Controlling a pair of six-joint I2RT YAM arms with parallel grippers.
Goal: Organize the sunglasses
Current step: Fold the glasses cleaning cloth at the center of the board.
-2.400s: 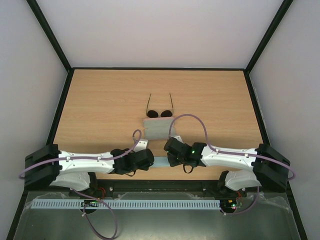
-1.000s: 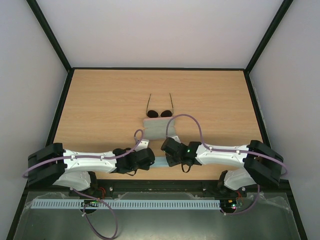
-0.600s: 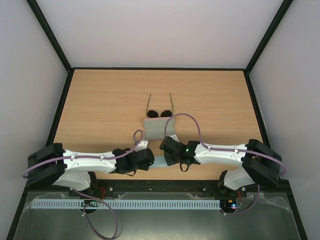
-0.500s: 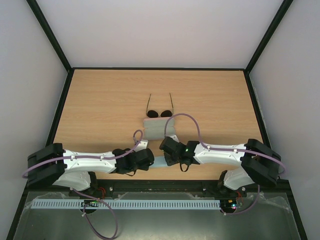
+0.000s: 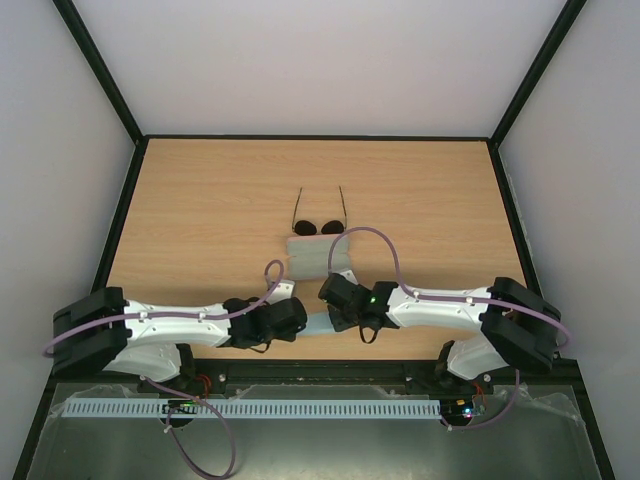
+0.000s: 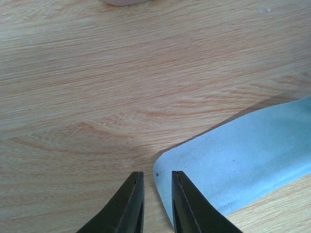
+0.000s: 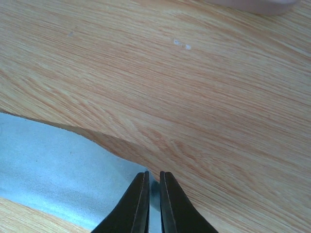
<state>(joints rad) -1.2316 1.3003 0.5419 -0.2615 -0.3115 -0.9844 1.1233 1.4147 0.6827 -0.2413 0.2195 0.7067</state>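
The sunglasses lie on the table beyond the arms, round dark lenses toward me and temple arms spread away. A light blue cloth lies between the two grippers at the near edge. My left gripper hovers at the cloth's left corner; its jaws stand slightly apart, holding nothing, with the cloth edge lying on the table under the gap. My right gripper is shut on the cloth's right corner, pinched between its nearly closed jaws and lifted a little off the wood.
A pink case lies just in front of the sunglasses, between them and the grippers; its edge shows at the top of both wrist views. The wooden table is bounded by black rails and white walls.
My left jaws have parted and let go of the cloth's left corner. The right arm has crept slightly left, still on the right corner.
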